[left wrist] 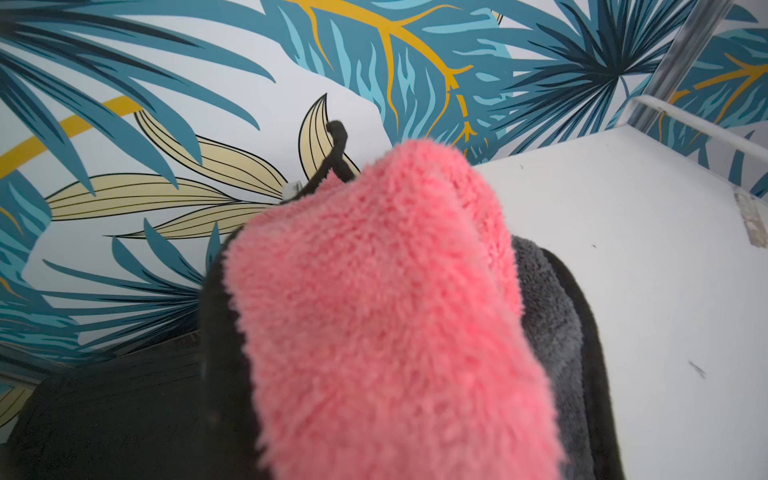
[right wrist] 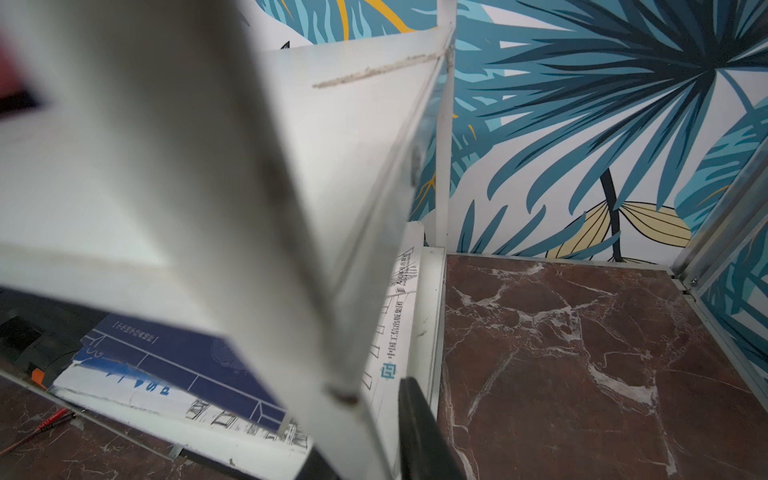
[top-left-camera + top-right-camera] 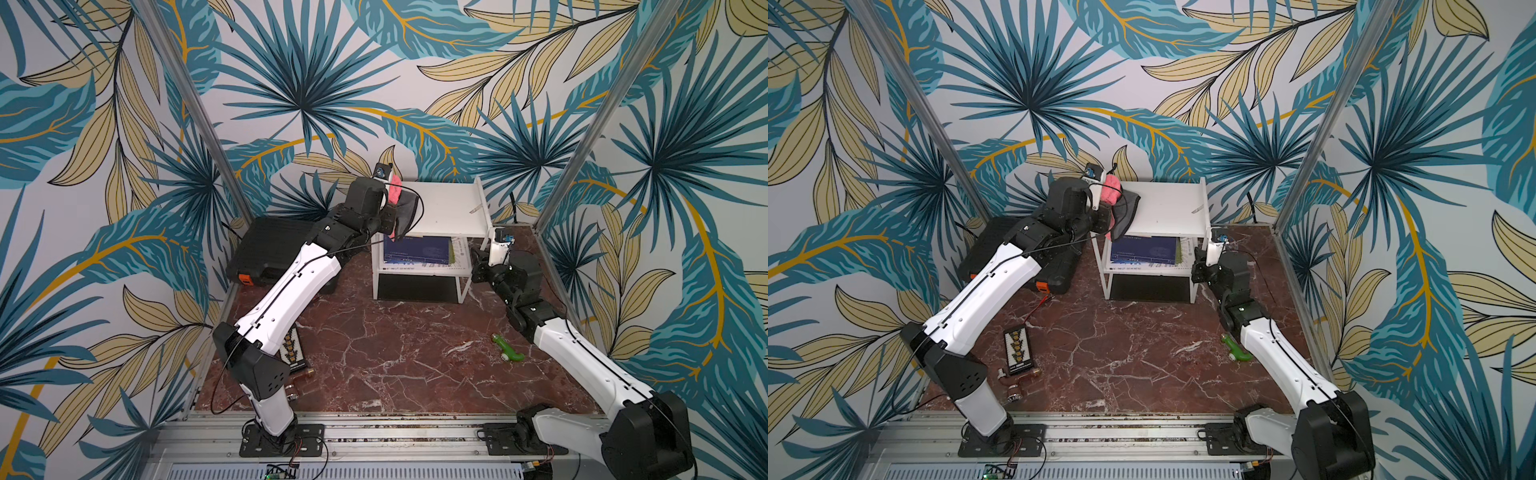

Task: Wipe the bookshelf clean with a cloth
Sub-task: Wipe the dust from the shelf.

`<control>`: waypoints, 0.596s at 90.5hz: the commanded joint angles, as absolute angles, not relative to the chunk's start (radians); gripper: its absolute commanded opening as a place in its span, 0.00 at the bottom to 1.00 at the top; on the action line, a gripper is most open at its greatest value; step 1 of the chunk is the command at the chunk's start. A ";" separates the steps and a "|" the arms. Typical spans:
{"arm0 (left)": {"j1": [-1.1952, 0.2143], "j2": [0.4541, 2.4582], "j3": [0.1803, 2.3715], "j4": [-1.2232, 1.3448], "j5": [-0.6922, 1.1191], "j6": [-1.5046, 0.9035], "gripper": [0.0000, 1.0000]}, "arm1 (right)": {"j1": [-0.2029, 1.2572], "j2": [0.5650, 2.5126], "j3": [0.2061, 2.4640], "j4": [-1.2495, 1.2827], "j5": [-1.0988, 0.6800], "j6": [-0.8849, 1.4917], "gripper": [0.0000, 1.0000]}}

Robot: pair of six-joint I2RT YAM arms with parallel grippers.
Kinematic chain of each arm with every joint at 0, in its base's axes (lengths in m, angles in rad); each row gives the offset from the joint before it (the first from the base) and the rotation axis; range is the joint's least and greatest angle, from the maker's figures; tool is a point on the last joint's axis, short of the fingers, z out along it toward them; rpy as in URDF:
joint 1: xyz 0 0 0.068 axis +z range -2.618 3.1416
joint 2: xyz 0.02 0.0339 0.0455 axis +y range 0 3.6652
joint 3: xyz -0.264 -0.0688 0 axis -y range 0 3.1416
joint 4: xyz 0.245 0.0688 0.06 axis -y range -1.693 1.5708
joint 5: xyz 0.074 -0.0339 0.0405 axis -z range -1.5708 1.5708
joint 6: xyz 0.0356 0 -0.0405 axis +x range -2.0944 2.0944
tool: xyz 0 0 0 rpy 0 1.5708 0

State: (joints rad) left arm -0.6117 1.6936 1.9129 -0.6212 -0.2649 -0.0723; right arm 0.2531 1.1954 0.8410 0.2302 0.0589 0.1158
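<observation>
The white bookshelf [image 3: 449,208] [image 3: 1167,208] stands at the back of the table, and its top board [image 1: 623,270] bears small dark specks. My left gripper [image 3: 392,199] [image 3: 1106,199] is shut on the pink cloth [image 3: 395,189] [image 3: 1113,189] [image 1: 374,311]. It holds the cloth at the board's left edge, with the grey backing draped over that edge. The cloth hides the left fingers. My right gripper [image 3: 474,255] [image 3: 1198,266] [image 2: 361,436] is at the shelf's front right corner. Its black fingers [image 2: 419,436] sit on either side of the white corner post [image 2: 353,166], closing on it.
Blue books [image 3: 417,249] lie on the lower shelf board. A black ribbed case [image 3: 274,249] with orange latches sits left of the shelf, under my left arm. A green toy [image 3: 509,348] and a small black panel [image 3: 1018,347] lie on the red marble table [image 3: 395,353].
</observation>
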 commanded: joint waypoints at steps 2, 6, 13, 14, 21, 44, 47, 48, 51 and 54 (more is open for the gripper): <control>-0.649 1.614 1.834 -0.651 -0.277 -0.057 0.00 | 0.256 1.194 0.846 0.200 0.054 0.111 0.17; -0.649 1.645 1.881 -0.683 -0.287 -0.048 0.00 | 0.256 1.197 0.847 0.200 0.051 0.111 0.15; -0.649 1.736 1.996 -0.725 -0.361 -0.016 0.00 | 0.256 1.205 0.855 0.197 0.035 0.105 0.11; -0.649 1.753 2.020 -0.732 -0.370 -0.011 0.00 | 0.255 1.206 0.857 0.196 0.033 0.105 0.10; -0.648 1.894 2.179 -0.789 -0.437 0.016 0.00 | 0.256 1.207 0.863 0.193 0.024 0.104 0.07; -0.638 2.224 2.634 -0.856 -0.501 0.001 0.00 | 0.256 1.212 0.859 0.202 0.019 0.097 0.00; -0.638 2.224 2.613 -0.829 -0.461 -0.009 0.00 | 0.256 1.215 0.861 0.202 0.015 0.096 0.00; -0.637 2.223 2.604 -0.813 -0.450 -0.011 0.00 | 0.256 1.216 0.862 0.202 0.014 0.096 0.00; -0.634 2.220 2.575 -0.787 -0.438 -0.022 0.00 | 0.255 1.217 0.863 0.202 0.013 0.095 0.00; -0.626 2.219 2.561 -0.778 -0.453 -0.040 0.00 | 0.255 1.218 0.864 0.203 0.012 0.092 0.00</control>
State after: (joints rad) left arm -0.6395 2.2108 2.5877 -0.7628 -0.4721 0.0002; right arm 0.2520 1.1992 0.8455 0.2264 0.0566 0.0265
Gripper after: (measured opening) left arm 0.082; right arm 0.156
